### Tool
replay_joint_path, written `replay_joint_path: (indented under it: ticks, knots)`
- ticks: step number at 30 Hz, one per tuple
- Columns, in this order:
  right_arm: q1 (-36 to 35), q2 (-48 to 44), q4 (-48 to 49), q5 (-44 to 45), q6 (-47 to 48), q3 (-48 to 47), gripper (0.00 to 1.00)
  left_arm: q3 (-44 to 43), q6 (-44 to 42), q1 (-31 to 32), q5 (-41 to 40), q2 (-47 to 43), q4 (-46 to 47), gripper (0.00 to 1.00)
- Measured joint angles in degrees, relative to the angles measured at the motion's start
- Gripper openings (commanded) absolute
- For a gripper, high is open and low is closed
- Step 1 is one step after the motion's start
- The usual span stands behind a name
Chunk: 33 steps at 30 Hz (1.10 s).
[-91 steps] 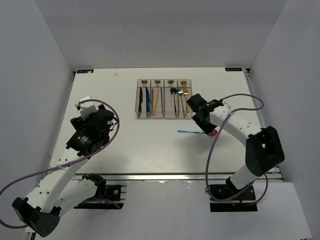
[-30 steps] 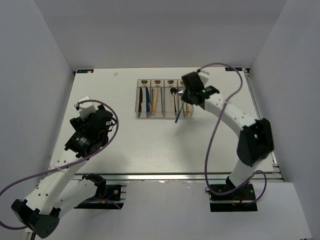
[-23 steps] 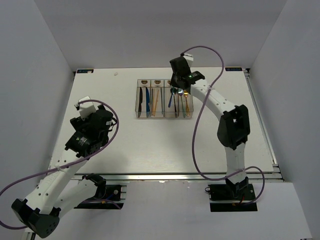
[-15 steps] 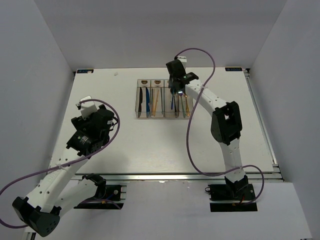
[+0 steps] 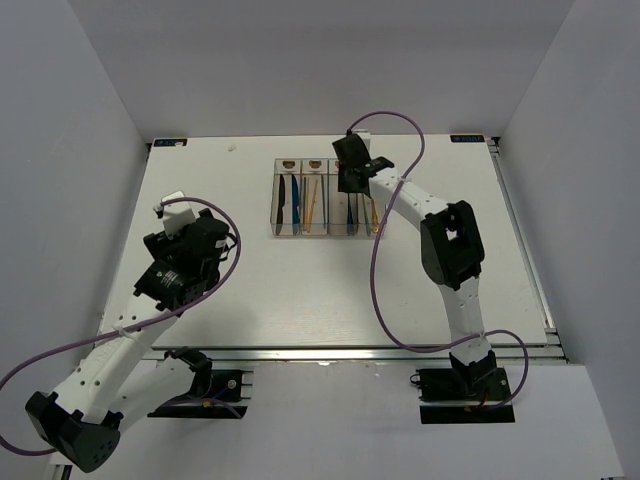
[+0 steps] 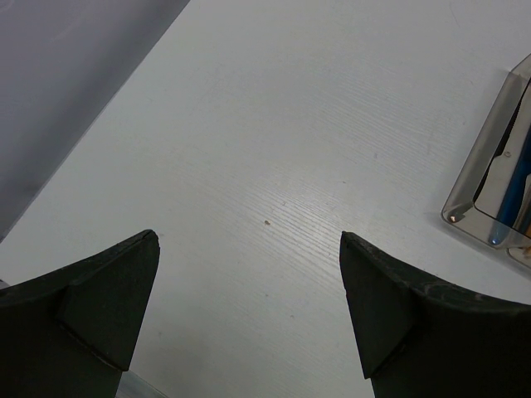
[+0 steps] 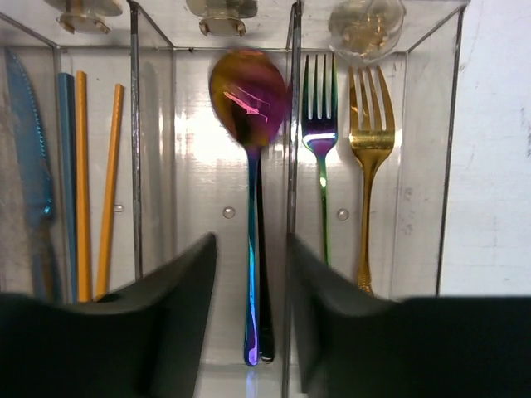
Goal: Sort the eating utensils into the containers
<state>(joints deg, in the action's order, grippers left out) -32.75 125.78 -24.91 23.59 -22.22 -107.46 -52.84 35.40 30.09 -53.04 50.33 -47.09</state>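
Note:
The containers (image 5: 276, 200) are four joined clear bins at the table's far middle. My right gripper (image 5: 351, 181) hovers over them, open. In the right wrist view its fingers (image 7: 170, 323) stand on either side of an iridescent spoon (image 7: 249, 99), not touching it. The spoon lies in the third bin on a black spoon. The fourth bin holds an iridescent fork (image 7: 319, 124) and a gold fork (image 7: 369, 124). Tan chopsticks (image 7: 81, 166) and a blue knife (image 7: 25, 149) lie in the bins to the left. My left gripper (image 6: 249, 315) is open and empty above bare table.
The bins' near-left corner (image 6: 489, 191) shows at the right edge of the left wrist view. The grey enclosure wall (image 6: 75, 58) runs along the table's left side. The right arm's purple cable (image 5: 385, 130) loops over the far table.
My right gripper carried the iridescent spoon from the table's right middle up to the bins. The spoon now lies in the third bin between parted jaws. The left arm has barely moved.

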Motion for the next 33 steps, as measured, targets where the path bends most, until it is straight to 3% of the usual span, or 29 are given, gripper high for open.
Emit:
replay_joint_path:
  ticks: [10,13,25,33]
  knots:
    - [0.0,-1.5,-0.9,0.0,0.4,-1.9,0.62,0.0,0.0,0.0,0.0,0.0,0.0,0.98]
    - [0.0,-6.8,0.5,-0.5,0.3,2.2,0.89,0.0,0.0,0.0,0.0,-0.1,0.0,0.98]
    - [-0.1,-54.1,8.0,2.3,2.0,40.4,0.89,0.0,0.6,-2.2,-1.7,-1.8,0.0,0.98]
    - [-0.1,-64.1,0.3,5.6,3.5,45.5,0.89,0.0,0.4,-5.2,-1.6,-4.0,1.1,0.98]
